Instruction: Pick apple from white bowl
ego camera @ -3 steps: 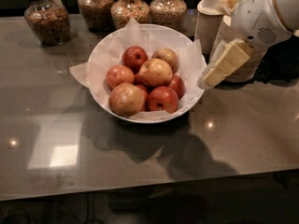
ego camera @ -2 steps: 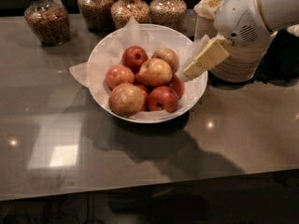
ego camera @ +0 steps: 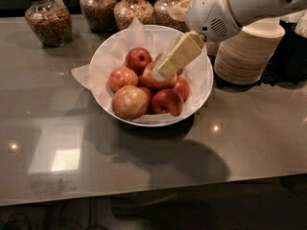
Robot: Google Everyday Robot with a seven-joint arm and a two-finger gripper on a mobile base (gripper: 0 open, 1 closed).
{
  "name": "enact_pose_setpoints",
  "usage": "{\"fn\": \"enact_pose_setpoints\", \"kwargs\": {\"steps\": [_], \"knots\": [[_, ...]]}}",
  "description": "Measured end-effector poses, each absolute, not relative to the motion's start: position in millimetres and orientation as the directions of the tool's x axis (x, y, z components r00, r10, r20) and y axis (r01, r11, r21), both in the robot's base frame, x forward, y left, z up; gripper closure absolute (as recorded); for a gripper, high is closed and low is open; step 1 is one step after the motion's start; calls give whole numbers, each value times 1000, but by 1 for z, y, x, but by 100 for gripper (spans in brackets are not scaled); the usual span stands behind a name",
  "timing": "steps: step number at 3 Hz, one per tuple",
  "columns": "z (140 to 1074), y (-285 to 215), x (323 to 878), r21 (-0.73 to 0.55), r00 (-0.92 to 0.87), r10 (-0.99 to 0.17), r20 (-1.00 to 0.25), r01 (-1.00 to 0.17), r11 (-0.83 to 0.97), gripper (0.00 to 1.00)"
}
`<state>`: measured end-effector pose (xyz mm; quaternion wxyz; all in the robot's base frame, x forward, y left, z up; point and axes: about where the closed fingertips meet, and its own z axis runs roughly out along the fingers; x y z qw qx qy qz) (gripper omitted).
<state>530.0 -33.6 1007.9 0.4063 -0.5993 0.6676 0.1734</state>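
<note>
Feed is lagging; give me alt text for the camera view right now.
The gripper hangs over the apple topping the pile in the white bowl, its arm at upper right. Glass jars stand behind the bowl, stacked beige bowls to its right.

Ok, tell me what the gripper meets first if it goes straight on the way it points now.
The gripper is over the white bowl, pointing down and left at the apple on top of the pile. That apple would likely be met first. The tip already looks at or just above it, but depth is unclear.
</note>
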Motion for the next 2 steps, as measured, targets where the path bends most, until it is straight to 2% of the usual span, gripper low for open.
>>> {"fn": "enact_pose_setpoints", "kwargs": {"steps": [1, 2], "knots": [[990, -25, 523, -171, -7, -661, -750, -964, 205, 6], [974, -29, 518, -136, -54, -686, -726, -966, 221, 15]]}}
